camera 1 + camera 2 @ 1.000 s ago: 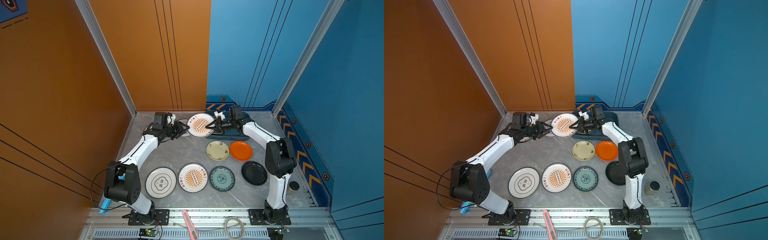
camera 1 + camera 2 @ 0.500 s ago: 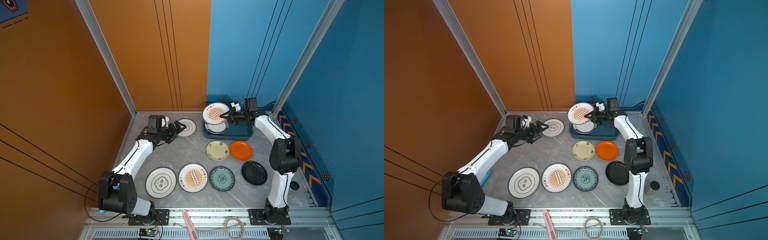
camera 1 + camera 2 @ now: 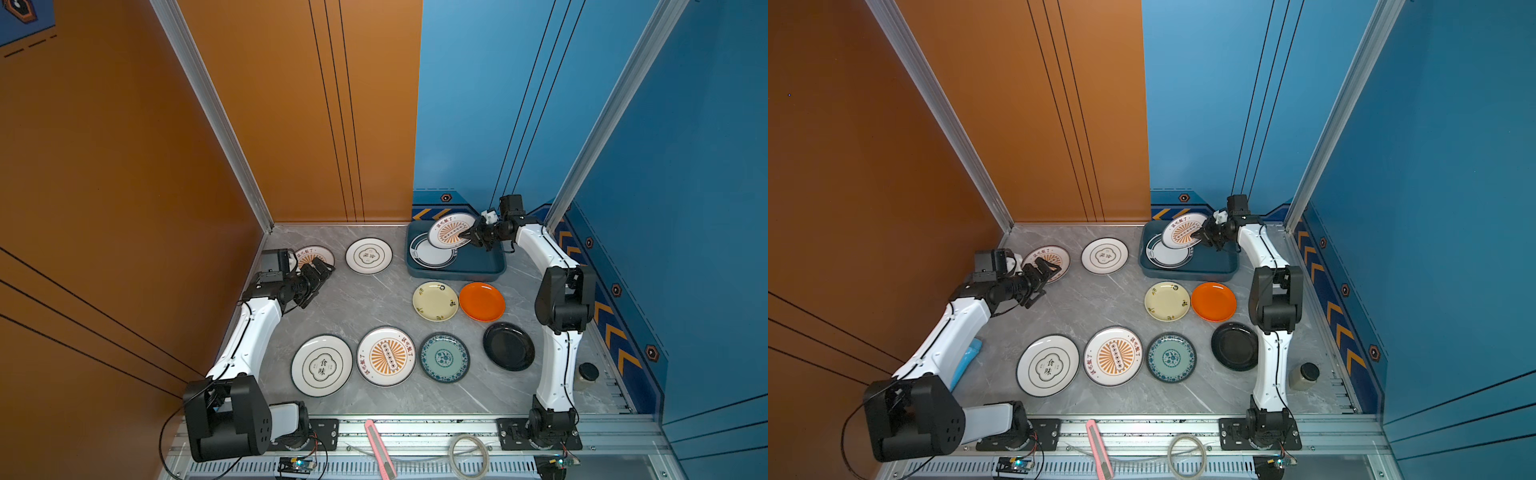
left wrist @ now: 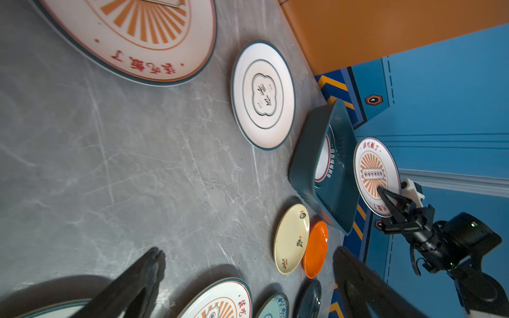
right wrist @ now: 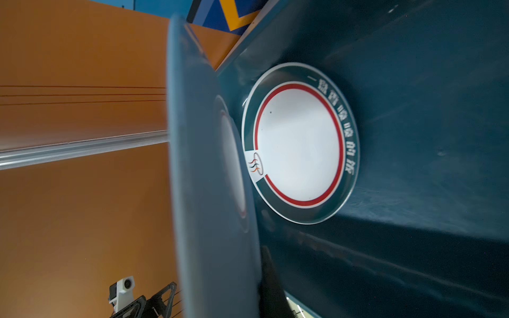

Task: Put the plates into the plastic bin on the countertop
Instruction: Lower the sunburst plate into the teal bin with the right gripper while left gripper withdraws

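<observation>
Sunburst plate [image 3: 451, 230]: tilted above plastic bin [image 3: 457, 275], rim pinched in right tool [image 3: 466, 235], clamped tight. Probably rigid, glazed, slippery, breakable; rim the likely safest hold. Left tool [image 3: 323, 269]: spread wide, empty, over bench [image 3: 365, 299]. Red-ringed plate [image 5: 300, 143] in bin: lettering legible in right wrist view only.

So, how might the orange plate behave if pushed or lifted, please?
The orange plate looks rigid and glossy, so it would probably slide on the smooth countertop rather than tip. Its low rim likely needs an edge pinch.
</observation>
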